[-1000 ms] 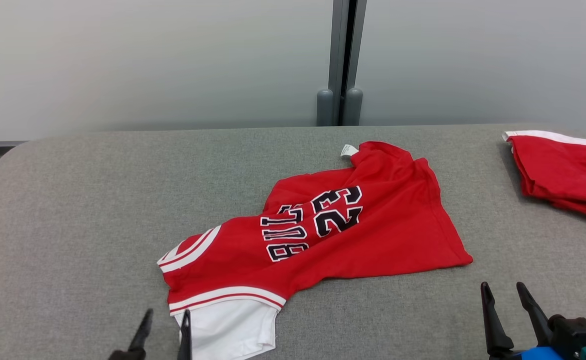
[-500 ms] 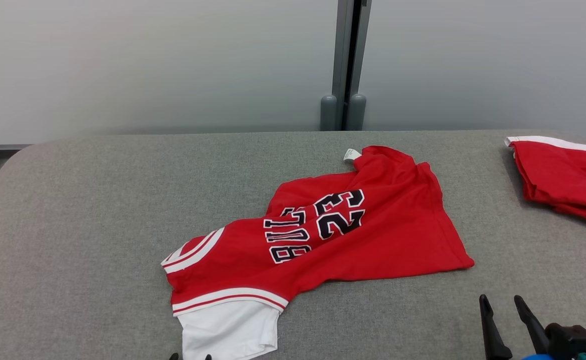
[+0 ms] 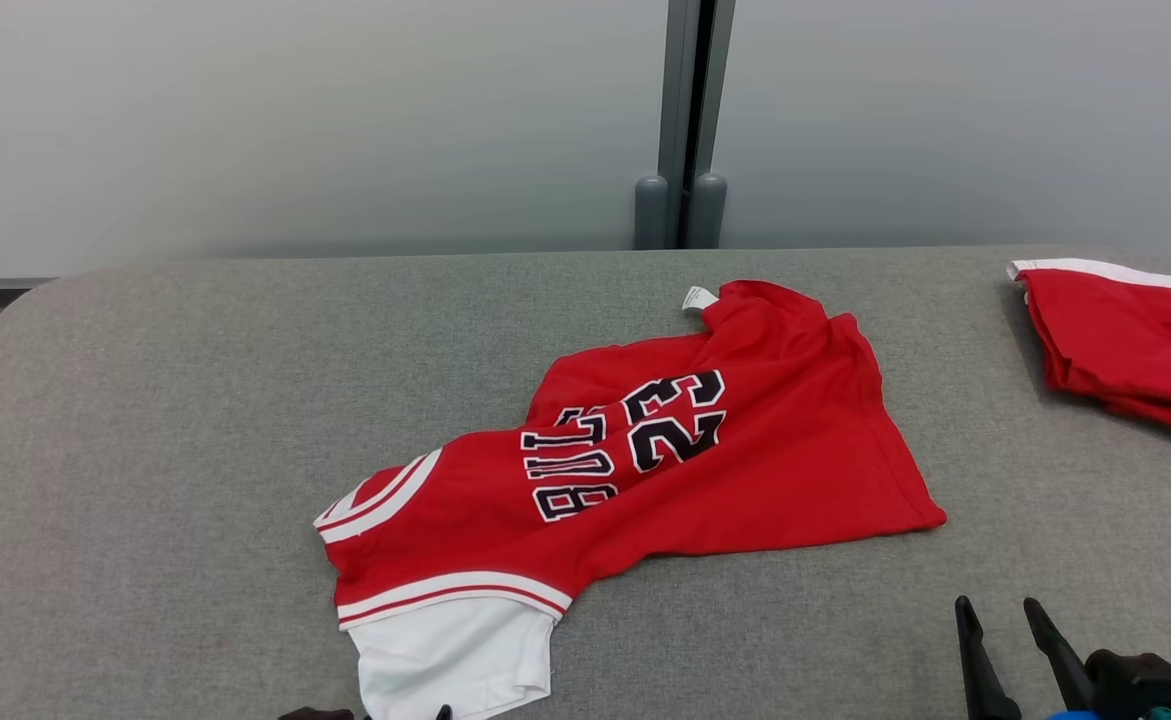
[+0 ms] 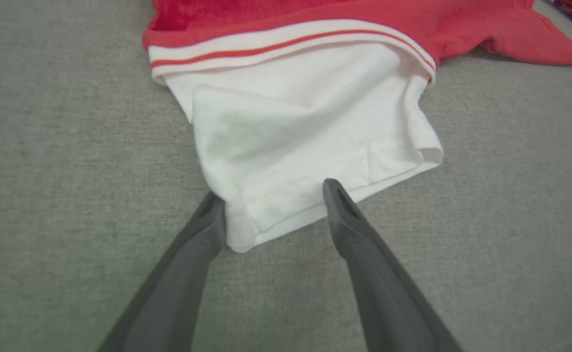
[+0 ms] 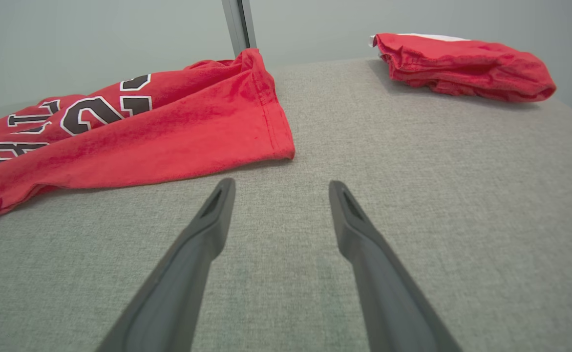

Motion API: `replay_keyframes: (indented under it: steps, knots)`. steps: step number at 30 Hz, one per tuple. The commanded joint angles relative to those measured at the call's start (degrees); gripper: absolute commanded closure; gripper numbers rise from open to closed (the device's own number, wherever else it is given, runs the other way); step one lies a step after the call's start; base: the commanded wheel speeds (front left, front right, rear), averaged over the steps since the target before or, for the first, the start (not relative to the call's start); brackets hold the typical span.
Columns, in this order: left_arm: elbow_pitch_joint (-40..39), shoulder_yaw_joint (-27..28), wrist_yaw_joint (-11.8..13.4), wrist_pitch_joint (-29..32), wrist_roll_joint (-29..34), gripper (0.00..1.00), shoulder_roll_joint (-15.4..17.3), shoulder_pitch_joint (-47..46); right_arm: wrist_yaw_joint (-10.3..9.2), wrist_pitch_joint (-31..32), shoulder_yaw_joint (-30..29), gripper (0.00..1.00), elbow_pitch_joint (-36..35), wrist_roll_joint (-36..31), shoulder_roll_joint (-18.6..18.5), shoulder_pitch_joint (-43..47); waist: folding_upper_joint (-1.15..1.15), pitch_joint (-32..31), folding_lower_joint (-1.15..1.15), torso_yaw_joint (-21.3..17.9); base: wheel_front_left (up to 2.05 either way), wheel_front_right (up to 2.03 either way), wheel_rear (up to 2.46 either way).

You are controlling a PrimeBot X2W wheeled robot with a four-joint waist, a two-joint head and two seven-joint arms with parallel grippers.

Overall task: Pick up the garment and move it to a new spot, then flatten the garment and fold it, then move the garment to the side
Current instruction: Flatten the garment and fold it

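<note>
Left wrist view hints at the main risk: closing on the hem of the white sleeve (image 4: 310, 142) may catch only one thin layer, so the garment (image 3: 635, 470), lying rumpled in the middle of the grey table (image 3: 145, 400), could trail, bunch or slip free when lifted. The left gripper (image 4: 273, 190) stands wide open, its fingers flanking that hem corner, gripping nothing. The right gripper (image 5: 281, 188) is equally wide and empty over bare table, near the garment's red corner, well apart from the folded red piece (image 3: 1125, 340).

Left hand (image 4: 271, 193) now almost off the head view's bottom edge; right hand (image 3: 995, 605) slightly lower too.
</note>
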Motion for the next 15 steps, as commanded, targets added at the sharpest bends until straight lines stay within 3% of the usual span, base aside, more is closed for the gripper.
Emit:
replay_keyframes:
  steps: [1,7,9,15]
  knots:
    - [0.3,-0.2,-0.4,-0.3,-0.3,0.00,0.3,-1.1,0.01,-0.2,0.1,0.00,0.2,0.2,-0.3,-0.8,0.00,0.1,0.00,0.0,0.00,0.00,0.00]
    - [2.2,-1.4,-0.4,-0.8,-1.0,0.00,0.0,-3.2,0.01,-0.2,0.6,0.00,0.7,0.8,-0.6,-1.3,0.00,0.7,0.00,-0.3,0.00,0.00,0.00]
    - [2.8,-2.0,-0.4,-0.7,-1.4,1.00,0.2,-3.6,0.01,-0.2,0.6,0.00,0.7,0.9,-0.6,-1.4,0.00,1.0,0.00,-0.3,0.00,0.00,0.00]
    - [3.5,-2.5,-0.4,-2.9,-1.8,1.00,0.4,-4.9,0.02,-0.2,0.2,0.00,1.0,1.4,-1.0,-2.6,0.00,1.8,0.00,0.2,0.00,0.00,0.00]
